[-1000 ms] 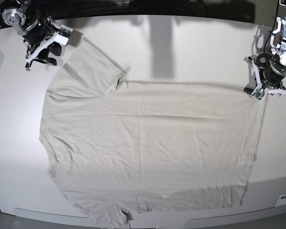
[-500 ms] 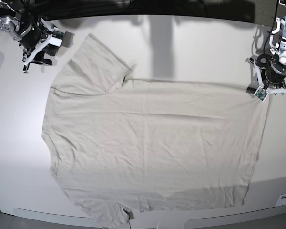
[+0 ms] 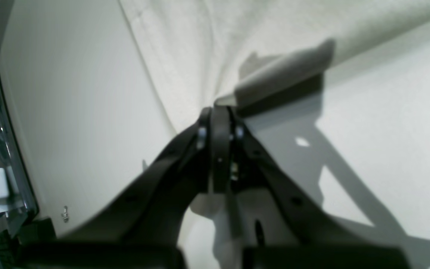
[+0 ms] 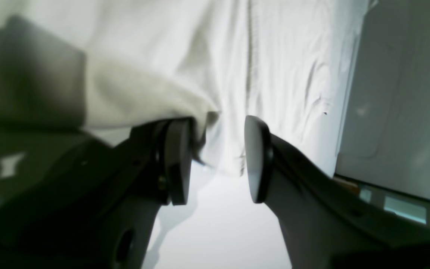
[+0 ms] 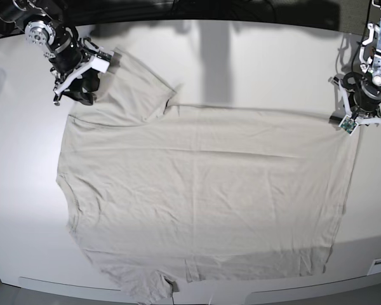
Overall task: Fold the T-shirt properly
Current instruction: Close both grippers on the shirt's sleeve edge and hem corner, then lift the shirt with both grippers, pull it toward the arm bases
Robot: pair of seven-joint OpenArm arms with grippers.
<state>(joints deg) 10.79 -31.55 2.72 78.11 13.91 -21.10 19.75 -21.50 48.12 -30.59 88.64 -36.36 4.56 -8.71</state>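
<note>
- T-shirt (image 5: 203,197) spread flat across table (image 5: 254,63).
- L fingers (image 3: 220,112) clamped on its hem corner, 3 o'clock.
- R fingers (image 4: 217,157) apart, straddling sleeve edge, 10 o'clock.

I saw the T-shirt (image 5: 203,190) as soft matt cloth, lightly creased, with stitched hems. The desk (image 5: 260,63) looked smooth and white with a faint sheen. The right gripper's fingers (image 4: 177,160) were smooth, dark, slightly glossy plastic; the left gripper's fingers (image 3: 220,130) were matt black.
</note>
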